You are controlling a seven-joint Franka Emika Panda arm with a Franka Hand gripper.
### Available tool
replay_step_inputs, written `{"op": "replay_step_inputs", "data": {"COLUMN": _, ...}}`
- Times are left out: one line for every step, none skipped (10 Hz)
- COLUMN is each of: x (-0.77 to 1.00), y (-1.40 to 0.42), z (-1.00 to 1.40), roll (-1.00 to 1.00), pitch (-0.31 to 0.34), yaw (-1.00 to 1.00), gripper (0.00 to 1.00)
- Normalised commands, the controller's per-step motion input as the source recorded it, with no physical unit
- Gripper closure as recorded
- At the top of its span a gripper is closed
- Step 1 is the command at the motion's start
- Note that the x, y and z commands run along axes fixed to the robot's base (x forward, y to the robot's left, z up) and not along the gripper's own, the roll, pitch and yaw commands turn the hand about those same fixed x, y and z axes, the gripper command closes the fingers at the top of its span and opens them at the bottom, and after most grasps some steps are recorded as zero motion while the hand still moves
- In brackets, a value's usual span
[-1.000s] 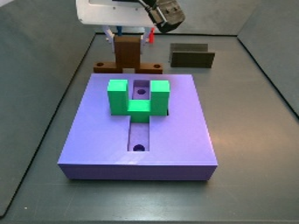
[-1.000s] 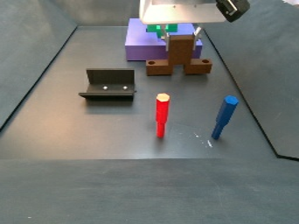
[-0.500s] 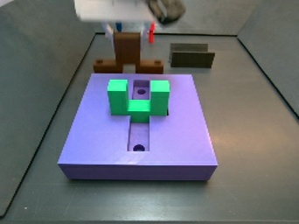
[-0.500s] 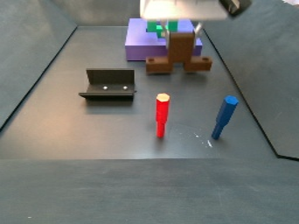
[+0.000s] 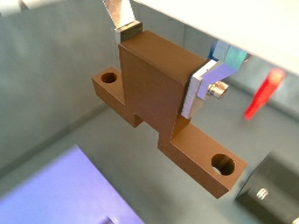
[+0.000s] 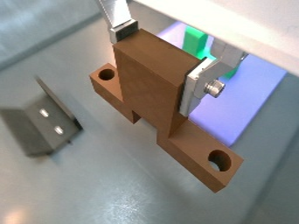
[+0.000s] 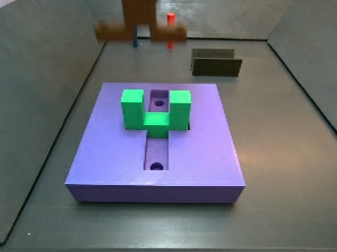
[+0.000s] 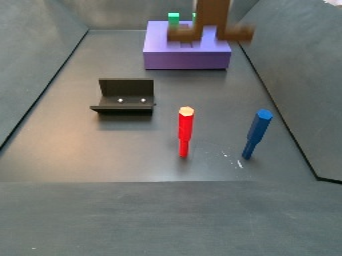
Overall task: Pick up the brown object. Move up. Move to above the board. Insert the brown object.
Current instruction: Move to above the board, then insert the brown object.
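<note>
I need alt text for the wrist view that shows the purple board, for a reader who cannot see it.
The gripper holds the wood-brown piece, an upright block on a flat bar with a round hole at each end, between its flat silver fingers above the grey floor. The dark L-shaped fixture stands to one side, the lavender-purple board with its green block behind.

The brown object now hangs clear of the bench, lifted from where it rested behind the board a second ago, and in a side view it sits near the top edge. The pincer stays clamped on its upright block and has risen with it, its body now out of both side views.
</note>
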Motion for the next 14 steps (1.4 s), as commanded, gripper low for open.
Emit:
{"op": "replay_step_inputs", "data": {"x": -0.04, "y": 0.01, "z": 1.40, "roll": -0.04, "pitch": 0.014, "yaw": 0.00, "gripper": 1.00}}
{"op": "replay_step_inputs", "data": {"x": 0.05, "y": 0.00, "z": 1.40, "roll": -0.03, "pitch": 0.067, "yaw": -0.01, "gripper": 1.00}}
{"op": "replay_step_inputs", "data": {"x": 0.02, "y": 0.00, "z": 0.71, "roll": -0.03, "pitch": 0.100, "yaw": -0.01, "gripper": 1.00}}
{"op": "replay_step_inputs", "data": {"x": 0.01, "y": 0.00, "z": 0.31, "roll": -0.04, "pitch": 0.079, "yaw": -0.01, "gripper": 1.00}}
{"op": "replay_step_inputs", "data": {"x": 0.46, "y": -1.40, "z": 0.34, "roll": -0.12, "pitch": 0.164, "yaw": -0.15, "gripper": 1.00}}
{"op": "replay_step_inputs", "data": {"x": 0.45, "y": -1.40, "z": 0.33, "roll": -0.08, "pitch": 0.175, "yaw": -0.13, "gripper": 1.00}}
{"op": "replay_step_inputs", "data": {"x": 0.53, "y": -1.40, "z": 0.32, "roll": 0.00, "pitch": 0.232, "yaw": -0.05, "gripper": 1.00}}
{"op": "replay_step_inputs", "data": {"x": 0.57, "y": -1.40, "z": 0.33, "roll": -0.02, "pitch": 0.235, "yaw": -0.04, "gripper": 1.00}}
{"op": "replay_step_inputs", "data": {"x": 0.41, "y": -0.96, "z": 0.24, "roll": -0.01, "pitch": 0.210, "yaw": -0.01, "gripper": 1.00}}
{"op": "replay_step_inputs", "data": {"x": 0.27, "y": -0.61, "z": 0.16, "roll": 0.01, "pitch": 0.157, "yaw": 0.00, "gripper": 1.00}}
{"op": "replay_step_inputs", "data": {"x": 0.17, "y": -0.36, "z": 0.10, "roll": 0.02, "pitch": 0.101, "yaw": 0.00, "gripper": 1.00}}
{"op": "replay_step_inputs", "data": {"x": 0.10, "y": -0.22, "z": 0.07, "roll": 0.03, "pitch": 0.065, "yaw": 0.00, "gripper": 1.00}}
{"op": "replay_step_inputs", "data": {"x": 0.00, "y": 0.00, "z": 0.00, "roll": -0.02, "pitch": 0.000, "yaw": 0.00, "gripper": 1.00}}
{"op": "replay_step_inputs", "data": {"x": 0.03, "y": 0.00, "z": 0.00, "roll": -0.12, "pitch": -0.010, "yaw": -0.11, "gripper": 1.00}}
